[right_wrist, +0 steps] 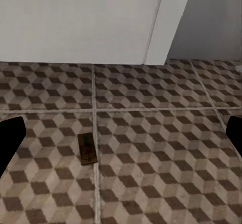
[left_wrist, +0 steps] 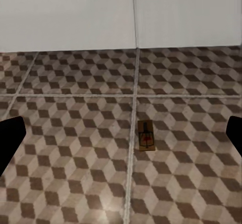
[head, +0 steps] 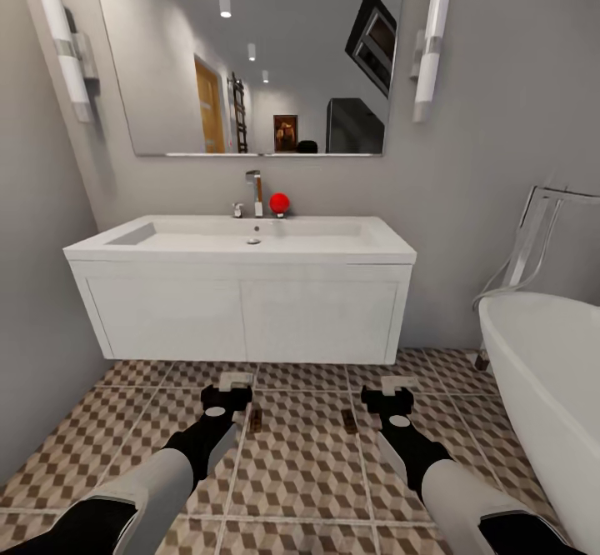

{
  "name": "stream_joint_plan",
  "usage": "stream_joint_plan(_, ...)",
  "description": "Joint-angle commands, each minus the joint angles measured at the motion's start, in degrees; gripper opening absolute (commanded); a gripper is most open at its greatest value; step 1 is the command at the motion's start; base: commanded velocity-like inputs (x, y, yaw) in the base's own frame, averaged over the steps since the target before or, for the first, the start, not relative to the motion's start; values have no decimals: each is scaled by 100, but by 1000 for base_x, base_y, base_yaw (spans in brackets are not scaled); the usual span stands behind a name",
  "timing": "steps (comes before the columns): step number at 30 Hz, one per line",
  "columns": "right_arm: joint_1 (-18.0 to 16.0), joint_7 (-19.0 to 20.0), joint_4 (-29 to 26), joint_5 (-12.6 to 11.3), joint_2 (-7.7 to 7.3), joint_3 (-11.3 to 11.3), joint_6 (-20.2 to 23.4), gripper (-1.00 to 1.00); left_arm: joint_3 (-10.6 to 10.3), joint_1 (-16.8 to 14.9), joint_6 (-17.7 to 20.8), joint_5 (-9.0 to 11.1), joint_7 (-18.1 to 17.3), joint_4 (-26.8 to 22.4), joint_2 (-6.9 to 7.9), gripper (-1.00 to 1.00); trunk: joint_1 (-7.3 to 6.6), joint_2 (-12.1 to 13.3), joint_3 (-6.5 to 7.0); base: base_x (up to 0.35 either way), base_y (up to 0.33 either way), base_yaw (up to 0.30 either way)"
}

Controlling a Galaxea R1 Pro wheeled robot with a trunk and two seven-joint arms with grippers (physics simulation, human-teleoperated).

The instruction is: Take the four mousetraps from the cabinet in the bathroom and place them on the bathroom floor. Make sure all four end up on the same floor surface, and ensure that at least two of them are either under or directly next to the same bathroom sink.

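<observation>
The bathroom floor (head: 308,472) of cube-patterned tiles spreads from the foot of the wall to the lower edge of the head view. On the wall hangs a wide mirror (head: 250,55) with two tube lights, one at each side. Below it the sink (head: 250,242) sits on a white two-door vanity (head: 242,317), with a chrome faucet (head: 255,192) and a red ball (head: 279,202) at its back edge. A white bathtub (head: 550,397) fills the right side, standing apart from the vanity.

Two mousetraps lie flat on the tiles in front of the vanity, clear of its base. The left mousetrap (left_wrist: 145,135) lies just beside a grout line, near the left gripper (head: 227,395). The right mousetrap (right_wrist: 87,149) also lies beside a grout line, near the right gripper (head: 388,398).

Both grippers hover above the floor with fingers spread wide, holding and touching nothing.
</observation>
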Motion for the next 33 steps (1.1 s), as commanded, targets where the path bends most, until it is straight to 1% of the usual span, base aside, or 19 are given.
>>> stream_joint_plan(1,-4,-43,7,-4,-2,44,-7,100,-38,-4,-8,-23,42,7,1,100,-24,39,13,0,0,0)
stream_joint_plan(29,-4,-43,10,-12,-4,44,-1,100,-38,-4,-2,-8,36,12,5,100,-639,1162,515,0,0,0)
stream_joint_plan(33,-3,-31,20,-21,-3,48,6,100,-31,-4,-4,8,35,112,8,100,-726,1323,587,0,0,0)
